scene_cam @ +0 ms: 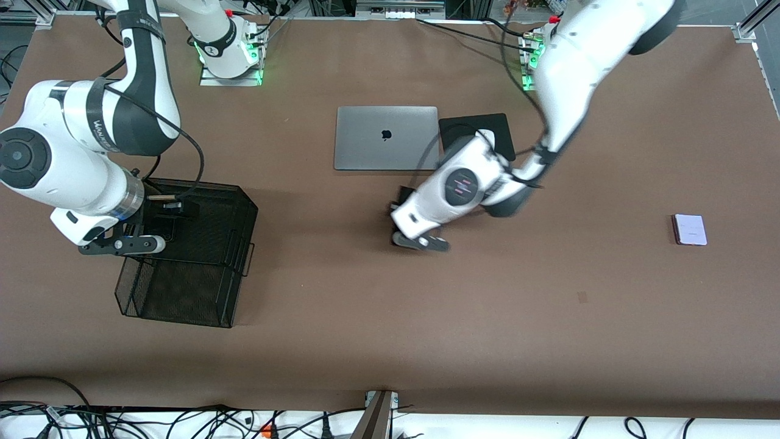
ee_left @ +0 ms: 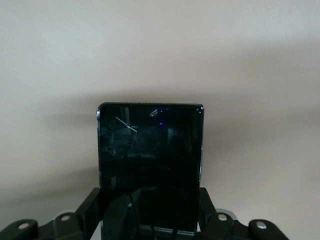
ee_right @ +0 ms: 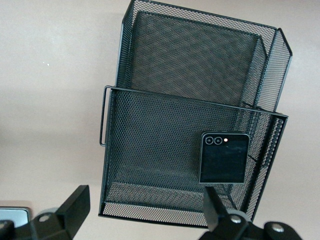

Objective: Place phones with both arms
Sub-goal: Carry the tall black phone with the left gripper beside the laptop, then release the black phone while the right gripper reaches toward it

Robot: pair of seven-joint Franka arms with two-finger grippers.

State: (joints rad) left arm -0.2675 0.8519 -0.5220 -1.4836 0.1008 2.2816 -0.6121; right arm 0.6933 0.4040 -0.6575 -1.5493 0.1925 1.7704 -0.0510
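My left gripper (scene_cam: 420, 241) is shut on the long slim black phone (ee_left: 150, 165). It holds the phone over the bare middle of the table, close to the grey laptop (scene_cam: 387, 138). The phone sticks out between the fingers (ee_left: 91, 212), with its shadow on the table under it. My right gripper (scene_cam: 122, 244) is open and empty over the black mesh basket (scene_cam: 201, 292). In the right wrist view (ee_right: 145, 210) the squarish black folded phone (ee_right: 224, 158) lies flat in the basket (ee_right: 150, 150). The white-lavender phone (scene_cam: 690, 230) lies on the table toward the left arm's end.
A black mouse pad (scene_cam: 496, 125) lies beside the laptop, partly under the left arm. The mesh basket has two tiers and a wire handle (ee_right: 103, 116). Cables run along the table's front edge.
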